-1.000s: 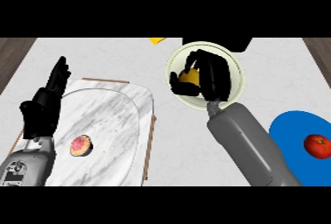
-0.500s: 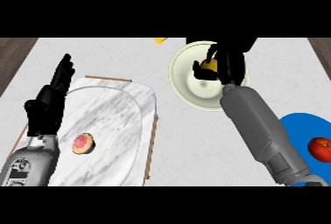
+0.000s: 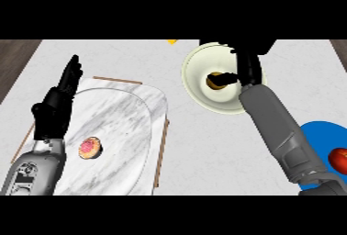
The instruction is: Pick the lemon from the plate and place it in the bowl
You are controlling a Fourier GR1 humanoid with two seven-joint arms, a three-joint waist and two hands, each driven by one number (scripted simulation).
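Observation:
A cream bowl lies at the counter's far right of centre. My right hand reaches over it from the grey forearm, and its top is cut off by the view's edge. A dark thumb lies over a lump in the bowl's middle of which only a dull yellow rim shows; I take it for the lemon. A dark shape sits behind the bowl at the top edge. My left hand rests open at the left, fingers up.
A marble tray with a wooden rim lies at the left and carries a small pink-topped pastry. A blue plate with a red apple sits at the right edge. A small yellow object peeks in at the top.
My right forearm has swung further up and away across the bowl. The lemon, bright yellow in the hand before, is now mostly hidden by the thumb. The left hand has stayed put.

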